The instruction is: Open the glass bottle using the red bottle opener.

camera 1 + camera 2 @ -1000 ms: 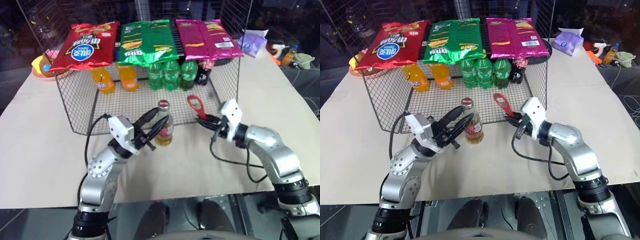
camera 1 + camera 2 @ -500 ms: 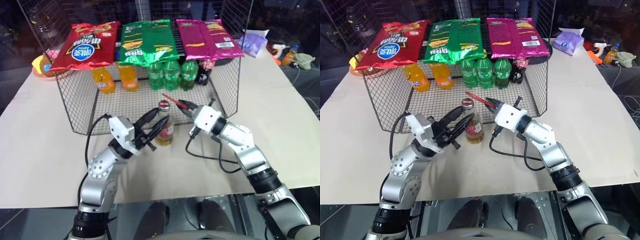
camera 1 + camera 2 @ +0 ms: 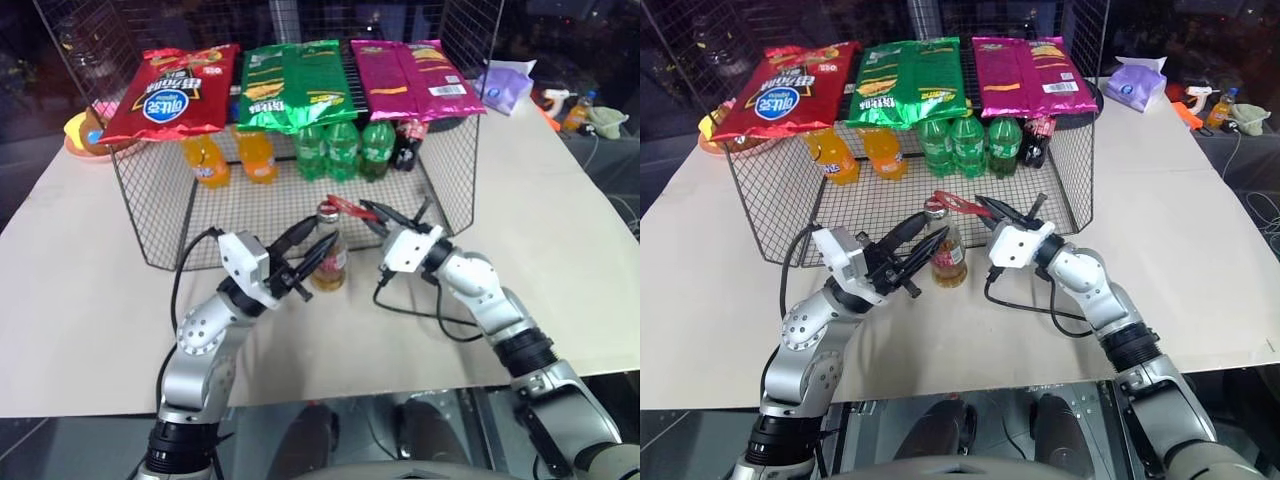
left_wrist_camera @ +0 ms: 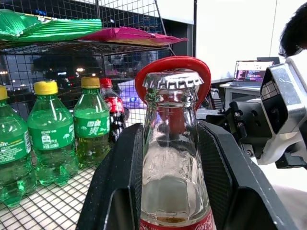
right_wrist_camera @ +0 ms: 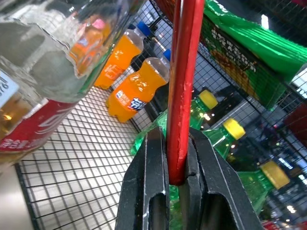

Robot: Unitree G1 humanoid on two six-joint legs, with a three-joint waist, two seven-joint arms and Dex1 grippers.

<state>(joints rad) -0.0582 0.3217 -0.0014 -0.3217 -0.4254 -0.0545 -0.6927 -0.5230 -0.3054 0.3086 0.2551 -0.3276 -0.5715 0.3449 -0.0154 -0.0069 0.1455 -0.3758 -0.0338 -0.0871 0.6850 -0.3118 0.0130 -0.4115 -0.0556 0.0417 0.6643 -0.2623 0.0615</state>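
Two orange bottles (image 3: pixel 205 159), three green (image 3: pixel 343 150).

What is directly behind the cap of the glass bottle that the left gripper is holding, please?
The rounded head of the red bottle opener, held by the right gripper, sits right behind the glass bottle's cap. The cap hides the opener's centre, so whether it has hooked the rim cannot be seen.
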